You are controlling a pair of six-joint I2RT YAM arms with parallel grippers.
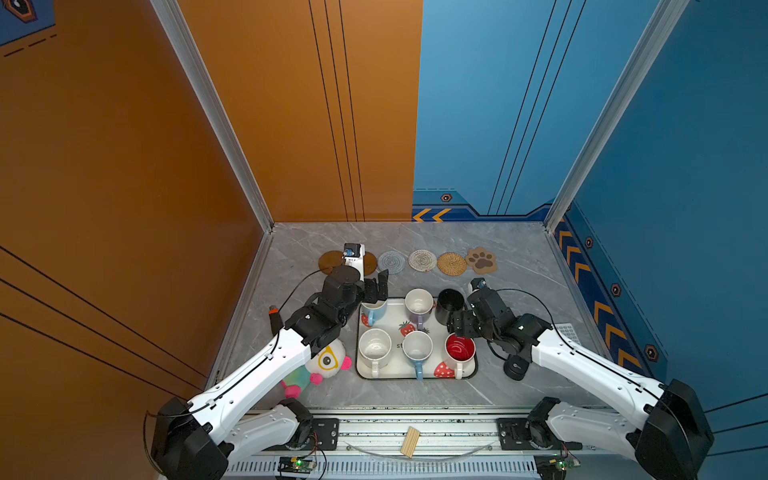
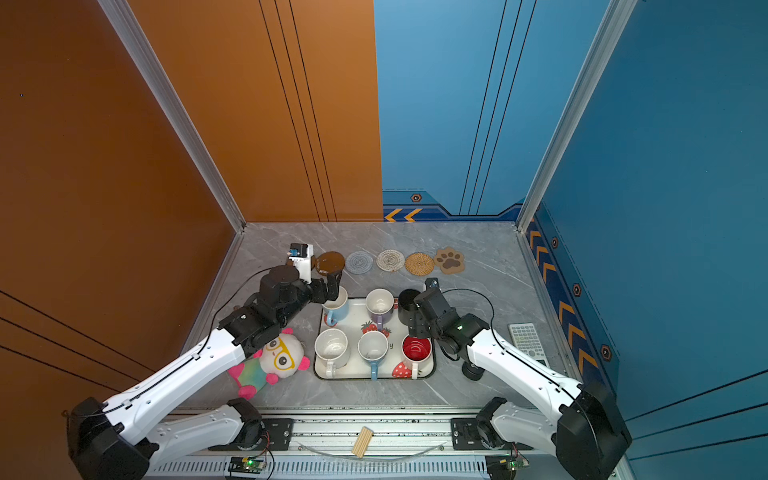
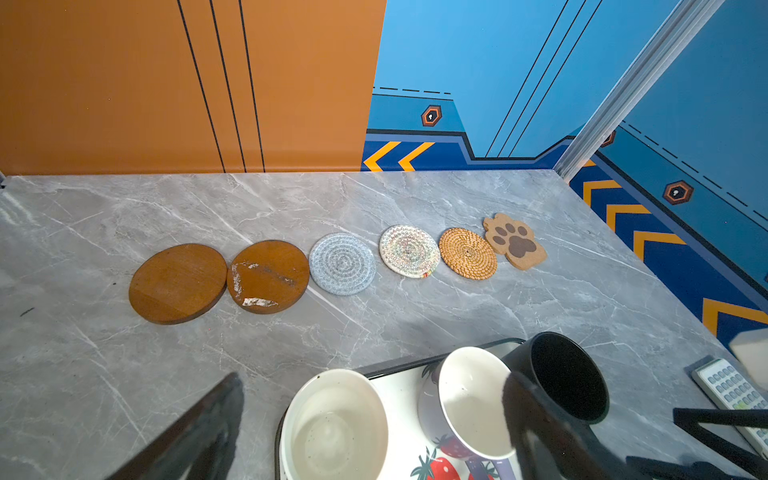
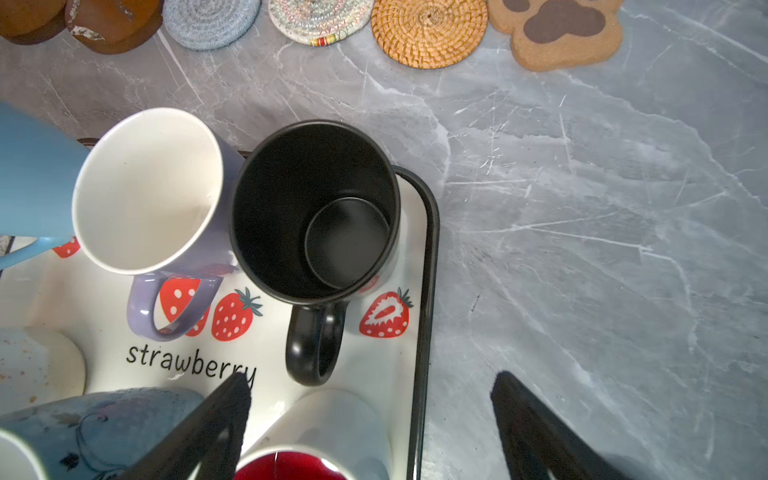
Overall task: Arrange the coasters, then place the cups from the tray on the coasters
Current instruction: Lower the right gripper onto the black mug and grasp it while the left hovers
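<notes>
All six mugs stood packed close on the white strawberry-print tray (image 4: 428, 249). The row of six flat coasters (image 3: 342, 269) lay beyond it on the far side of the grey marbled surface (image 3: 457, 316). The right jaws hung wide open and empty near the handle of the black mug (image 4: 311, 208). That mug looked pressed against the lavender mug (image 4: 149, 191), so a crooked lift could tip this neighbour or snag the tray's dark rim. The left jaws, also spread and empty, hovered over a light blue mug (image 1: 373, 311). The two glossy brown discs (image 3: 268, 276) touched, so mugs set there might collide.
</notes>
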